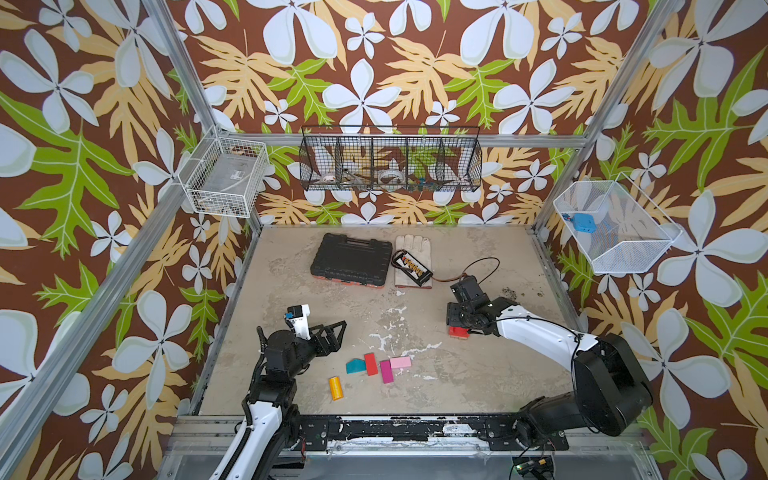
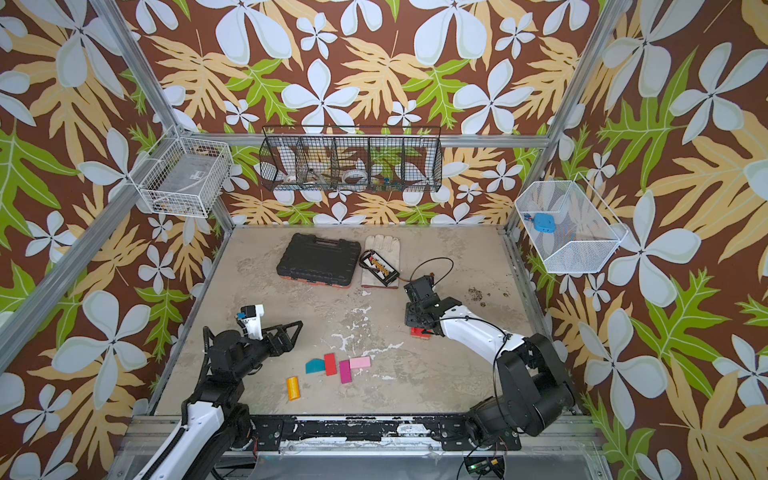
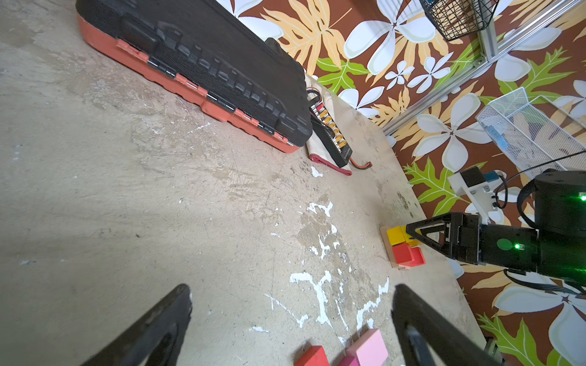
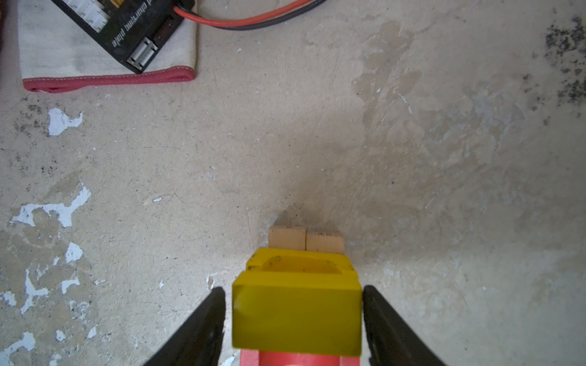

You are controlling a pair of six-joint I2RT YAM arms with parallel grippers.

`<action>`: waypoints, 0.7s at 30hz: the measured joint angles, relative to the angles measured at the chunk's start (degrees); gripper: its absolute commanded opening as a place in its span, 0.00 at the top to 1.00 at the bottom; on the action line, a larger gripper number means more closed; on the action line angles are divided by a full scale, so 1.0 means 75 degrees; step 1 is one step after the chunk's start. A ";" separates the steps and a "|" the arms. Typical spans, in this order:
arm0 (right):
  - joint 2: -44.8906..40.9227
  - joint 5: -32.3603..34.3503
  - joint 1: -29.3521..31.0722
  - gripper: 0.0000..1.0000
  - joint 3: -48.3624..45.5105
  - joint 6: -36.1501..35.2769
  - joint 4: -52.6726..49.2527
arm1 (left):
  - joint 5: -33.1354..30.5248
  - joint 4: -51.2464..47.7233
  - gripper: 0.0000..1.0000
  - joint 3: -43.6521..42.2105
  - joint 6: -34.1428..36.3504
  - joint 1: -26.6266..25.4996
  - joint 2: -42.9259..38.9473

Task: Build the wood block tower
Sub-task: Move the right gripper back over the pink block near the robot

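**Bimanual cell, block stacking.** The tower [image 3: 401, 250] stands at 4 o'clock from the tabletop's centre in both top views. Its base is two plain, matte tan slabs [image 4: 306, 242] laid edge to edge. They carry a painted yellow block [image 4: 296, 317] with a curved hollow in its far face, and beside it a red block [image 3: 407, 256].

The right gripper [image 4: 293, 287] straddles the yellow block with its black wedge-shaped fingers [image 4: 203, 329] parted. A sliver of floor shows beside one finger, and contact on the other side cannot be told. The left gripper [image 3: 292, 287] hangs at 9 o'clock, jaws spread wide with nothing between them.

At 6 to 7 o'clock lie a teal wedge [image 1: 355, 365], a red bar [image 1: 371, 364], a magenta bar [image 1: 386, 371] and a pink bar [image 1: 401, 362], closely clustered. An orange cylinder [image 1: 335, 387] lies on its side just apart from them.

At 11 o'clock is a ribbed black tool case [image 1: 351, 259] with an orange-red lower shell. At 12 to 1 o'clock lies a pale canvas work glove [image 1: 413, 245] with a red-hemmed cuff. On it rests a black charging board [image 4: 136, 38] printed "charging plate", trailing red and black leads [image 4: 241, 22].

The tabletop [image 1: 478, 374] is a tan-grey, concrete-like surface, chipped white and speckled dark. Around it are brown floral wallpaper [image 1: 374, 62] and an aluminium frame [image 1: 536, 141]. The walls carry a white wire basket [image 1: 226, 178], a black compartmented basket [image 1: 390, 166] and a white mesh basket [image 1: 615, 249].
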 measured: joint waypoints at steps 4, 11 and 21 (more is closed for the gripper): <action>-0.0134 0.0038 0.0000 0.28 0.0000 0.0003 -0.0003 | 0.0000 0.0000 0.00 0.0000 0.0000 0.0000 -0.0003; -0.1037 0.0358 0.0090 0.13 -0.0146 0.0152 -0.0087 | 0.0000 0.0000 0.00 0.0000 0.0000 0.0000 -0.0003; -0.2620 0.1131 0.2057 0.12 -0.0160 0.0437 -0.0391 | -0.0006 0.0000 0.00 0.0000 0.0000 0.0000 -0.0003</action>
